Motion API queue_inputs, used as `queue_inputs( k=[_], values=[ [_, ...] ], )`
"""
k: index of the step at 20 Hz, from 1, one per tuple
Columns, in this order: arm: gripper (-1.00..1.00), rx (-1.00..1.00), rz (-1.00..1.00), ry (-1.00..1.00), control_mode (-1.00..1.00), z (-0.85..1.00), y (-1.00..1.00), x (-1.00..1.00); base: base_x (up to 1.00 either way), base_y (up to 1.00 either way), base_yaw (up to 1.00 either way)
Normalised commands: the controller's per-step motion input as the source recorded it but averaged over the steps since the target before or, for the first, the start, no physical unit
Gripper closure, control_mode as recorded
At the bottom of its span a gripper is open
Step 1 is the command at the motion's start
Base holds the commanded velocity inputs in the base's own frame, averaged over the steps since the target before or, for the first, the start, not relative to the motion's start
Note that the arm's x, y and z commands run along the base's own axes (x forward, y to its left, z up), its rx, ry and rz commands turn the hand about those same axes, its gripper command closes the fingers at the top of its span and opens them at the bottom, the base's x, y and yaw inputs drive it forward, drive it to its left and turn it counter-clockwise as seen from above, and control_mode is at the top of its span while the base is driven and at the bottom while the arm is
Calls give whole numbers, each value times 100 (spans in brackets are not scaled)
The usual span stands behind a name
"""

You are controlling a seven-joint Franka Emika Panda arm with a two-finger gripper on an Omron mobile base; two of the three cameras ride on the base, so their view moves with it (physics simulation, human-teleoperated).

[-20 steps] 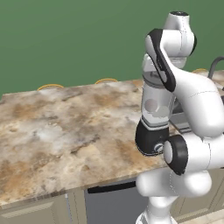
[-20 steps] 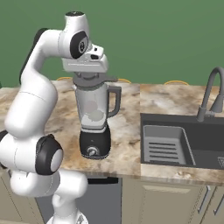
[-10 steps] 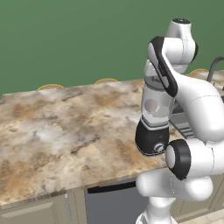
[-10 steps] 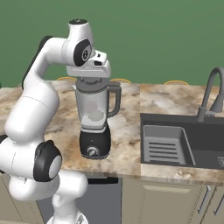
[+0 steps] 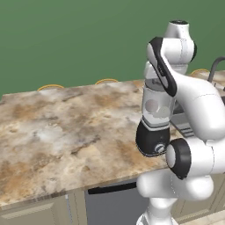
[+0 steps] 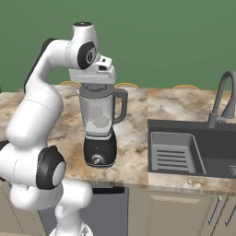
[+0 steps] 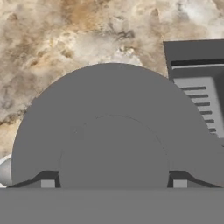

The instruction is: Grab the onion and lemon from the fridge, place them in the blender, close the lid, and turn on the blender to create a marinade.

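Observation:
The blender (image 6: 99, 133) stands on the counter, with its black base and silver knob (image 6: 97, 159) facing the front. Two pale round shapes (image 6: 97, 117) sit inside the translucent jar (image 5: 156, 107); I cannot tell onion from lemon through it. The dark grey lid (image 7: 109, 113) lies right under my hand, at the jar mouth. My gripper (image 7: 113, 183) is pressed down close over it. Its fingertips (image 7: 47, 183) stand wide apart on either side of the raised central knob (image 7: 113, 153), so it is open. The fridge is out of view.
The marbled counter (image 5: 57, 127) stretches left of the blender. A dark sink (image 6: 184, 147) with a ribbed drain rack and a curved tap (image 6: 221, 97) lies to the right. A green wall rises behind. Below the counter edge are a dark appliance front (image 5: 110, 202) and pale cabinets.
My hand has sunk a little onto the jar top and the upper arm has swung slightly. The blender has stayed where it was.

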Motion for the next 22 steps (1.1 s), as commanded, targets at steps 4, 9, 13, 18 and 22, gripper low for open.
queue_inputs(
  k=[4,9,13,18,22],
  values=[
    [100,0,0,17,-100,-1,5,0,0,0,0],
    [100,0,0,10,-100,0,0,1,0,0,0],
    [100,0,0,2,-100,0,0,0,0,0,0],
    [100,0,0,7,-100,-6,0,0,0,0,0],
    [100,0,0,1,-100,-14,0,-4,0,0,0]
  ],
)
